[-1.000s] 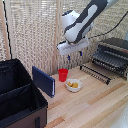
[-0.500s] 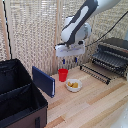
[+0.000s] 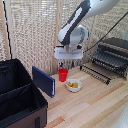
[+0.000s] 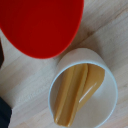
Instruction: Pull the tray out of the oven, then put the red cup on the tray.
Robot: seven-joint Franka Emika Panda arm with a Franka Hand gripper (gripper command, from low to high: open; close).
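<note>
Desk (image 3: 95,107): pale wood planks, carries everything below.
Case (image 3: 17,97): big, black, open, at the exterior view's left.
Arm (image 3: 75,30): white, reaches down from the upper right of the exterior view.
Oven (image 3: 115,52): at the exterior view's right, door (image 3: 95,73) dropped open toward the desk.
Tray (image 3: 107,62): dark barred rack, seems to stick out of the oven mouth over the door; how far, I cannot tell.
Panel (image 3: 43,81): flat, dark blue, stands on edge between case and cup.
Tool (image 3: 66,63): hangs just above the cup; fingers spread open; nothing seen in its grip.
Cup (image 3: 63,74): red, upright on the desk, just beside the bowl; wrist view shows its rim (image 4: 40,25) from above.
Bowl (image 3: 73,85): white, yellow contents (image 4: 77,95) inside.
</note>
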